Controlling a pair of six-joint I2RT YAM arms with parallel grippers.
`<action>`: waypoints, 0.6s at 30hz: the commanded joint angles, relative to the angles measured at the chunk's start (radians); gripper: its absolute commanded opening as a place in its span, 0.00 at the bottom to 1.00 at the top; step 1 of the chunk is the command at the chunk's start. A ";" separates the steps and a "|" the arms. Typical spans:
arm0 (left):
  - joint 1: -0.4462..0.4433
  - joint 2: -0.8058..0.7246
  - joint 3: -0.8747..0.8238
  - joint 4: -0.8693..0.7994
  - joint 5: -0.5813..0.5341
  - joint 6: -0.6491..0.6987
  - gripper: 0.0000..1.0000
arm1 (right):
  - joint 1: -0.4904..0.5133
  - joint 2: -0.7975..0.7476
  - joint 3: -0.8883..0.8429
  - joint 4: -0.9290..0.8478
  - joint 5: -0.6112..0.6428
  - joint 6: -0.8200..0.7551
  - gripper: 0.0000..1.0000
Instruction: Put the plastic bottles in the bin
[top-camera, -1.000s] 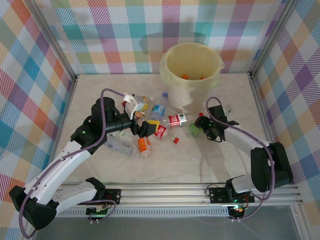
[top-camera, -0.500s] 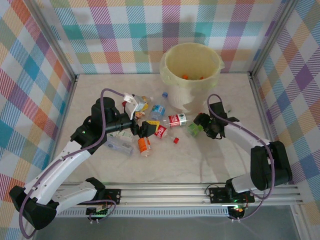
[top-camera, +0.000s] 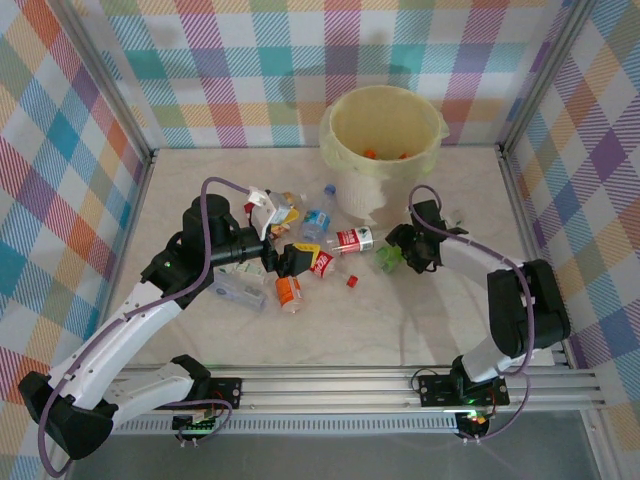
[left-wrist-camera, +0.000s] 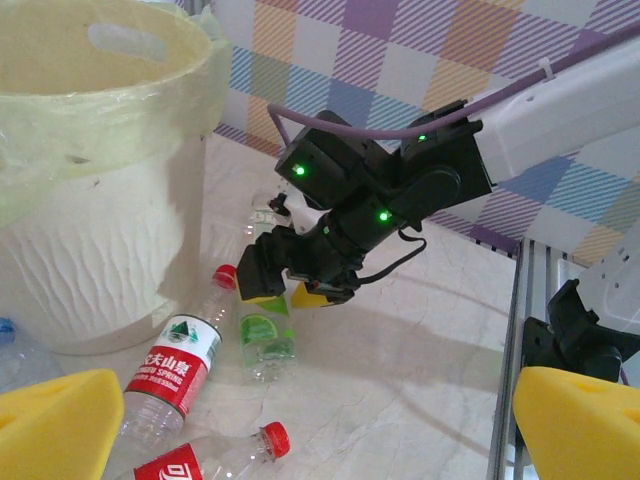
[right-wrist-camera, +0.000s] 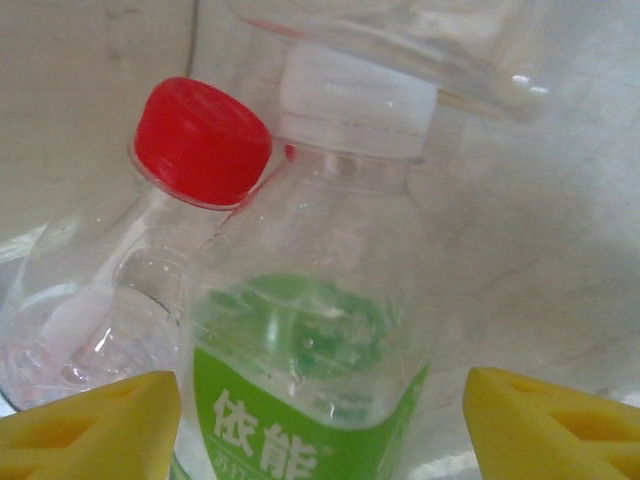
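A clear green-labelled bottle (right-wrist-camera: 300, 400) lies on the table between my right gripper's (right-wrist-camera: 320, 420) yellow pads (right-wrist-camera: 90, 420). A gap shows on the right side, so the jaws are open around it. From above, this gripper (top-camera: 393, 254) and the green bottle (top-camera: 386, 259) sit just in front of the cream bin (top-camera: 340, 150). My left gripper (top-camera: 290, 258) hangs open over several bottles, among them a red-labelled bottle (top-camera: 352, 240) and an orange bottle (top-camera: 288, 291). In the left wrist view, the bin (left-wrist-camera: 100, 200) stands at left and the right gripper (left-wrist-camera: 288, 295) sits over the green bottle (left-wrist-camera: 265, 335).
A red-capped bottle (right-wrist-camera: 200, 140) lies against the green one on its left. A red-labelled bottle and a blue-labelled bottle (top-camera: 318, 220) lie near the bin's foot. Checked walls and metal rails (top-camera: 515, 200) fence the table. Orange caps show inside the bin.
My right gripper has barely moved, its elbow swinging inward. The left arm and the other bottles have not moved.
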 joint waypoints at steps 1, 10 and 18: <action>-0.015 -0.015 0.033 -0.008 0.013 0.012 1.00 | 0.011 0.039 0.029 0.019 -0.002 0.019 0.74; -0.015 -0.015 0.036 -0.015 0.008 0.014 1.00 | 0.011 0.092 0.043 0.019 0.007 0.011 0.74; -0.017 -0.016 0.036 -0.019 0.001 0.017 1.00 | 0.011 0.030 -0.006 0.023 0.037 -0.034 0.63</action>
